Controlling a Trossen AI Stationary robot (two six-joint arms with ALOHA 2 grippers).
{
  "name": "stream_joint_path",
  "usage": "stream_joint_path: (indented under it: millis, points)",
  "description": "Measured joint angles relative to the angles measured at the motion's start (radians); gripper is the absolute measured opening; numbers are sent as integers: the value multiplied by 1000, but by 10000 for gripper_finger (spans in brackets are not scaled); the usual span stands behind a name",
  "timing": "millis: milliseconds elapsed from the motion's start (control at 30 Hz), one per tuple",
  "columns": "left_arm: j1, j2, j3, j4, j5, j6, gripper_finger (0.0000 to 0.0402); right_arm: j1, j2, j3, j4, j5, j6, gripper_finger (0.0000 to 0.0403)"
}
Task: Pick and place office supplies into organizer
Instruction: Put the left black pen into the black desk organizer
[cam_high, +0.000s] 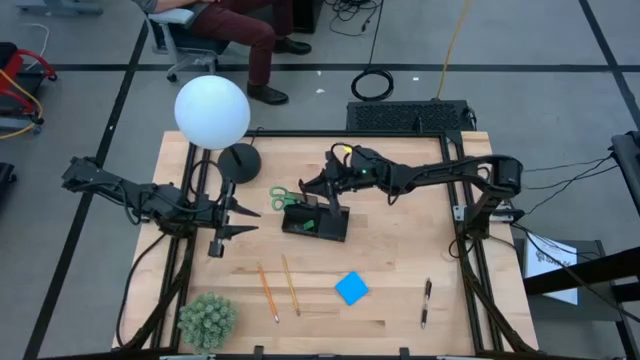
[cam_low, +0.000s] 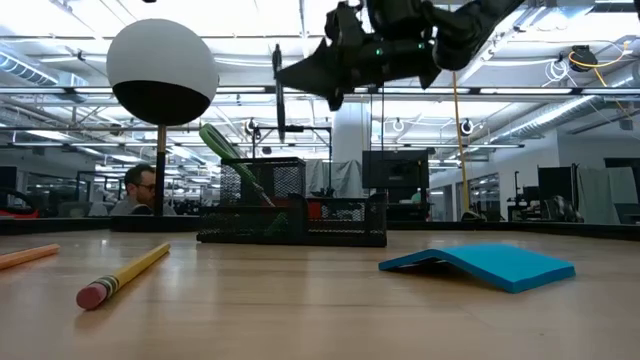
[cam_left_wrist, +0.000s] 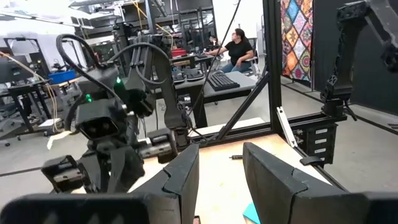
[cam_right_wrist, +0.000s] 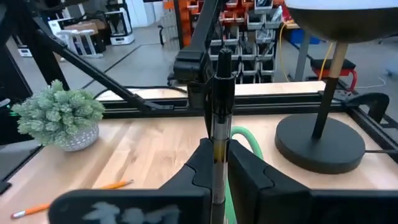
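Pen (cam_right_wrist: 219, 124) stands upright, pinched between the right gripper (cam_right_wrist: 219, 163) fingers, held in the air above the black organizer (cam_high: 315, 220), which already holds green-handled scissors (cam_high: 283, 196). Left gripper (cam_high: 238, 218) waits spread open and empty beside the lamp base (cam_high: 240, 158).

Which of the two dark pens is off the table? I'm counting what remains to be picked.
The pen clamped upright in the right tool, above the organizer. The other pen lies flat on the table, right of the blue pad.

I see grey floor (cam_high: 90, 100) with black lines, ceiling strip lights (cam_low: 60, 45), and a seated person (cam_high: 225, 25) behind.
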Motion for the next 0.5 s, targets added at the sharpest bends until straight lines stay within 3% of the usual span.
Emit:
stream_joint_path:
  millis: [500]
  points:
    - [0, 3, 0, -2, 0, 1, 131, -2, 114, -1, 43, 1, 8, 15]
